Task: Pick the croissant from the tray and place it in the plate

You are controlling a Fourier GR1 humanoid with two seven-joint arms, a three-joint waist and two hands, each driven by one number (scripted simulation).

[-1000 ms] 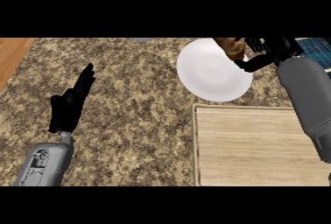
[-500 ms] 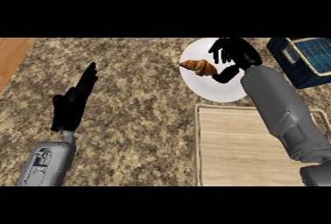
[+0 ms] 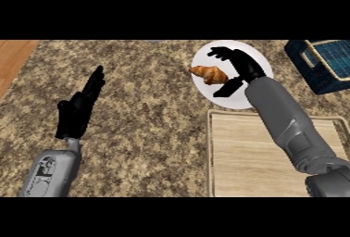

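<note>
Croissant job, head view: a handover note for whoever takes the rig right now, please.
Left hand: open, resting at the view's left over the speckled stone counter.
Right hand: open above the round white plate, fingers spread beside the golden-brown croissant.
Croissant lies on the plate, off the light wooden tray.
Done: pick and placing.
Left: draw the right hand back.

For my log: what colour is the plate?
The plate is white, clearest in head view.

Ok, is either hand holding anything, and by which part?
Nothing is held: the right hand is open beside the croissant on the plate, and the left hand rests open.
</note>
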